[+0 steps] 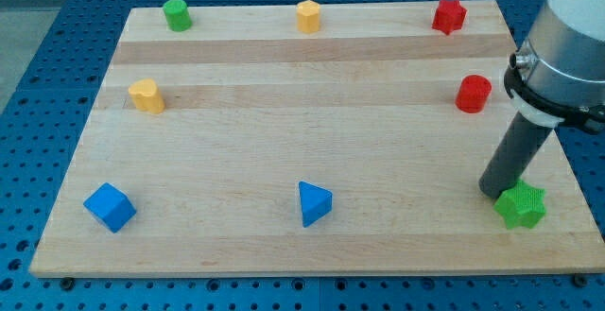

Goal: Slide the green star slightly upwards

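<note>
The green star (522, 206) lies near the bottom right corner of the wooden board (312, 141). My tip (492, 192) is the lower end of the dark rod that comes down from the arm at the view's right. It rests on the board just left of the star's upper left edge, touching it or nearly so.
A red cylinder (474, 94) and a red star (450, 15) stand above the tip. A blue triangle (313, 203) and a blue cube (110, 207) lie along the bottom. A yellow block (146, 95), a green cylinder (176, 14) and an orange hexagon (308, 15) are further off.
</note>
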`<state>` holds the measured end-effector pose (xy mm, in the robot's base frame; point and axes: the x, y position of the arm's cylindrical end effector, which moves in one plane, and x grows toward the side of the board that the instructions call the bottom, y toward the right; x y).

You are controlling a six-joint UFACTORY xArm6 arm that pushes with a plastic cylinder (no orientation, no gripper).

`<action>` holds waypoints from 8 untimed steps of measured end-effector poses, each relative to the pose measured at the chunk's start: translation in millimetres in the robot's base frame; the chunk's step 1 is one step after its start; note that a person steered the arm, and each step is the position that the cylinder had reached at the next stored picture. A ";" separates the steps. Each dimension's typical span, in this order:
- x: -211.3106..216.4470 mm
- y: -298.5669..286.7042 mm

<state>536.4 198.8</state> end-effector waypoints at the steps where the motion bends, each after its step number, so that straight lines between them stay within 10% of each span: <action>1: 0.0 0.0; 8: -19.7 63.2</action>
<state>516.7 262.0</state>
